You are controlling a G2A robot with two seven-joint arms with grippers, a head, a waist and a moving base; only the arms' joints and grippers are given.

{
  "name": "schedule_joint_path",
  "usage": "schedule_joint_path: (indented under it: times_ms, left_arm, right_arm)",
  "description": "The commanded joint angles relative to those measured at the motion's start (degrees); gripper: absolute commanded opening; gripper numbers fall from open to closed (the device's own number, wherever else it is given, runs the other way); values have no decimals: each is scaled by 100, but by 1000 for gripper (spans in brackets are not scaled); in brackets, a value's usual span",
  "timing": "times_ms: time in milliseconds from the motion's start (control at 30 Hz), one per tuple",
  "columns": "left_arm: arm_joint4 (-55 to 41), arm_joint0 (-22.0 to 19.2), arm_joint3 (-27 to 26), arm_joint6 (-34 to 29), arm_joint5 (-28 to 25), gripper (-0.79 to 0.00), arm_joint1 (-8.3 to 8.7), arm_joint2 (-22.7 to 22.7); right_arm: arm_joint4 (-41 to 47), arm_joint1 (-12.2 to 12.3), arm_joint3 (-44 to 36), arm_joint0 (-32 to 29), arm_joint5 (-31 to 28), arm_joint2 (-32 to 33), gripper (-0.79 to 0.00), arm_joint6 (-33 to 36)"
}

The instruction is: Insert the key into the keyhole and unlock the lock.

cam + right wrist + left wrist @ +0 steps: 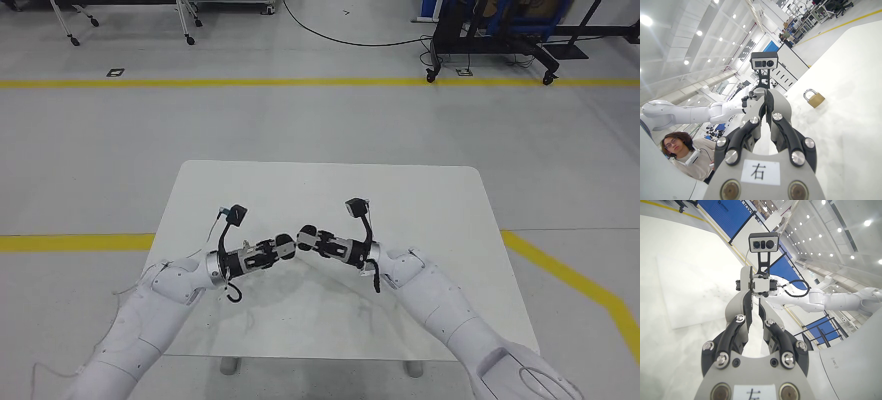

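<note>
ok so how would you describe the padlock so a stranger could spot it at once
Look at the white table in front of the robot. On its surface, below the left end effector and apart from it, sits the padlock. It is a small brass block with a silver shackle, the one golden thing on the white tabletop.
</note>
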Motion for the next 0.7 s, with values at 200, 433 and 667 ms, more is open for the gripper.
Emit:
schedule_joint_path:
  times_ms: [200, 433, 667]
  left_arm:
    - [150, 10, -8, 169, 128, -785, -21, -10]
    - [147, -5, 18, 177, 162, -785, -28, -39]
    - [-15, -29, 77, 50, 47, -785, 0, -163]
  right_arm:
    - [88, 2, -72, -30, 0, 59, -625, 162]
    - [251, 31, -149, -55, 0, 177, -46, 377]
    - [263, 97, -286, -104, 0, 376, 0, 411]
